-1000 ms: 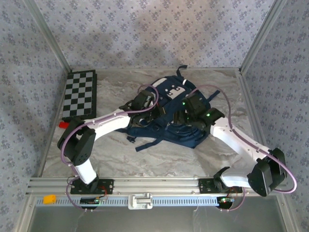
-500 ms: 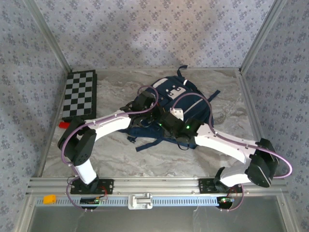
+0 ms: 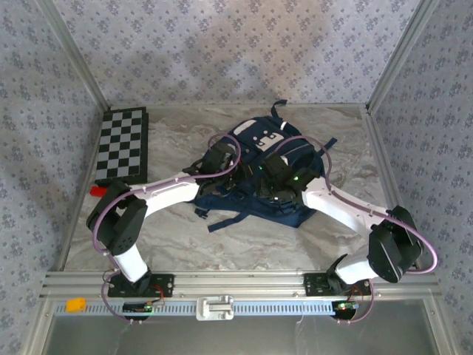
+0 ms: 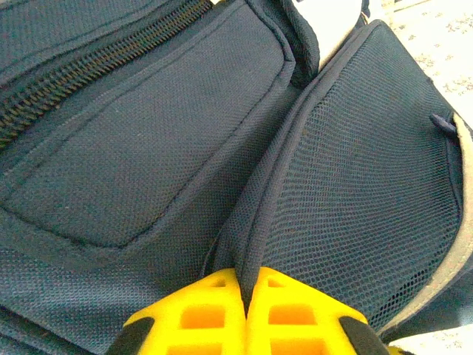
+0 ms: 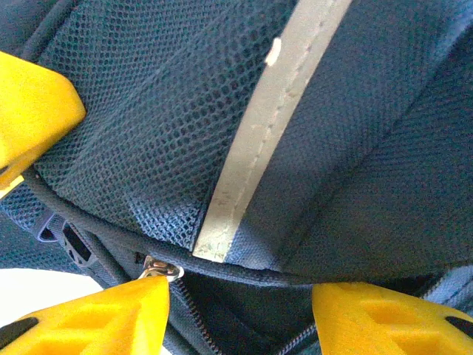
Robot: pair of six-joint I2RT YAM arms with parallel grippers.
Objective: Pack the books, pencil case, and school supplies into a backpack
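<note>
Marbled table (image 3: 222, 244) carries the backpack (image 3: 264, 138) at its middle, the left gripper (image 4: 245, 310) clamped on a fold of its mesh and the right gripper (image 5: 240, 296) spread over the zip pull (image 5: 159, 268) (contents hidden; zipping seems left).

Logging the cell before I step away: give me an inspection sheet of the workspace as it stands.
Surface: marble-pattern table, no spills seen.
Job's things: backpack lying mid-table, straps trailing frontward.
Clutter: chequered board far left; small red block near its front corner; orange piece on the front rail.
Grippers: left gripper shut on a fold of backpack fabric; right gripper open, over the zip.
Cables: purple cables looping along both arms.
Surroundings: patterned walls, aluminium frame.
</note>
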